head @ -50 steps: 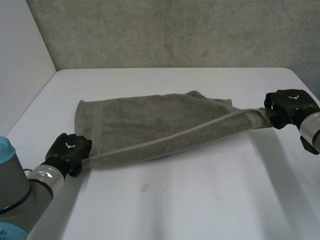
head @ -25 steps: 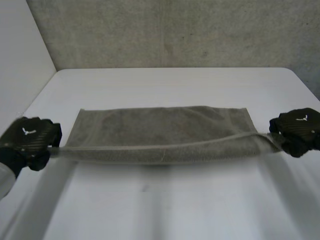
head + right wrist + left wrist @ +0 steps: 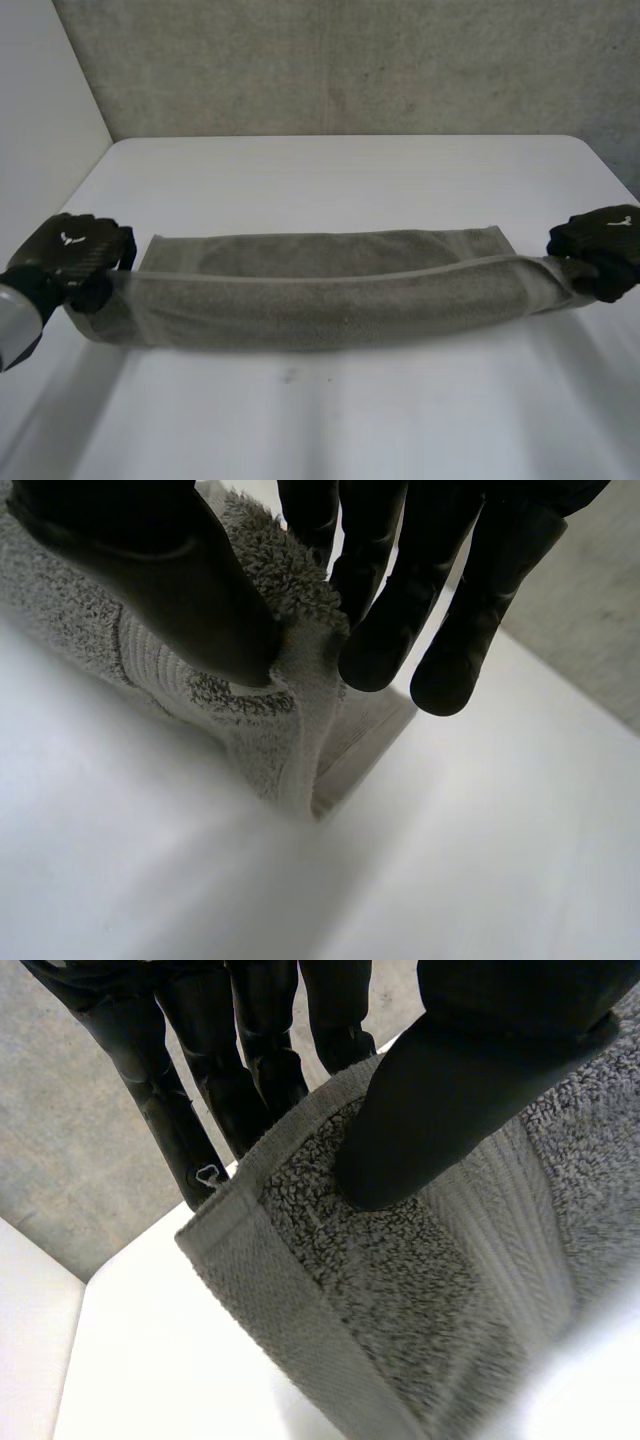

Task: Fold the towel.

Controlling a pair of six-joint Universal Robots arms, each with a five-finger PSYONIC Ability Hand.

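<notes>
A grey towel (image 3: 320, 300) stretches across a white table (image 3: 340, 420), its near long edge raised between two black hands. The left hand (image 3: 70, 262) pinches one end corner between thumb and fingers; the right hand (image 3: 605, 248) pinches the opposite end likewise. The towel's far edge lies on the table, a grey wall (image 3: 350, 60) behind.
</notes>
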